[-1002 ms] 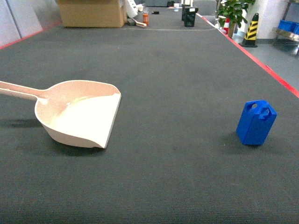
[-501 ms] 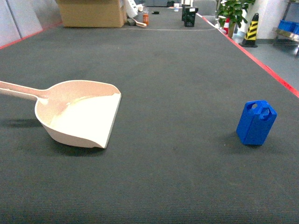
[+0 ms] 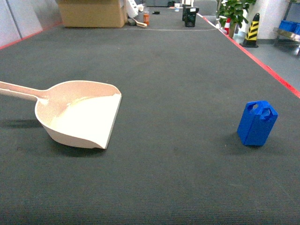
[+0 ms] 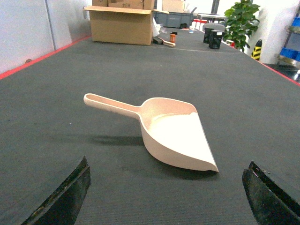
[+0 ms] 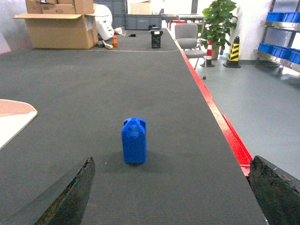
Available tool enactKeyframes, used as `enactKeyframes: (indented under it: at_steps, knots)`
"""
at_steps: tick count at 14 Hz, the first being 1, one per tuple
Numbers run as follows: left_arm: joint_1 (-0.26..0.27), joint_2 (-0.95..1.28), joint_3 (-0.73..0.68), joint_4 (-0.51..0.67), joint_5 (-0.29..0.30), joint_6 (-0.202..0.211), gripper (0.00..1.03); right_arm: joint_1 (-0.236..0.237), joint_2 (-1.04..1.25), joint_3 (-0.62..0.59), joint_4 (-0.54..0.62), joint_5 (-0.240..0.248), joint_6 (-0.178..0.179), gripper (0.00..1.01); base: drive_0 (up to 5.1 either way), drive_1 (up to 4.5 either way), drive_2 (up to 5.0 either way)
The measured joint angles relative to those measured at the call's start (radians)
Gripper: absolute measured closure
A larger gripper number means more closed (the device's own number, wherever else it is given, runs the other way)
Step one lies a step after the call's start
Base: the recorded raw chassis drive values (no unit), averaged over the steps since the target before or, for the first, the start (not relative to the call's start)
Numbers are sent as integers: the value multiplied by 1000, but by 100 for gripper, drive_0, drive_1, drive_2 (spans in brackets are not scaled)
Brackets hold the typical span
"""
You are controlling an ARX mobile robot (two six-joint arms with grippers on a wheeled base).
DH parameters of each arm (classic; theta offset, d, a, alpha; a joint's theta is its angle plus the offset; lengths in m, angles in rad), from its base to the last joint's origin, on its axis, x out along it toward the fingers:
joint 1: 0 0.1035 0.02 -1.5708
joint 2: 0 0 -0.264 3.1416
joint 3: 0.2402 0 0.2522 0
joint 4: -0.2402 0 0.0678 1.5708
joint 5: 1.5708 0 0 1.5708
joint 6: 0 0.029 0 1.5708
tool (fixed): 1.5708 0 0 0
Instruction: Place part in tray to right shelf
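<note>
The dark desk (image 3: 178, 70) is wide, with a red edge on the right. The pink scoop (image 3: 79, 115) lies on the left. Both pincers, left (image 4: 166, 197) and right (image 5: 171, 197), are wide apart and hold nothing. The small blue part (image 3: 257, 123) stands upright near the right edge.
</note>
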Motion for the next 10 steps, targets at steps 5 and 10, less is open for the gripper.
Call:
enactKeyframes:
  at_steps: [5, 10]
  knots:
    - [0, 0, 0, 0, 0, 0, 5, 0, 0, 0, 0, 0, 0, 3, 0, 0, 0]
    - [0, 0, 0, 0, 0, 0, 5, 0, 0, 0, 0, 0, 0, 3, 0, 0, 0]
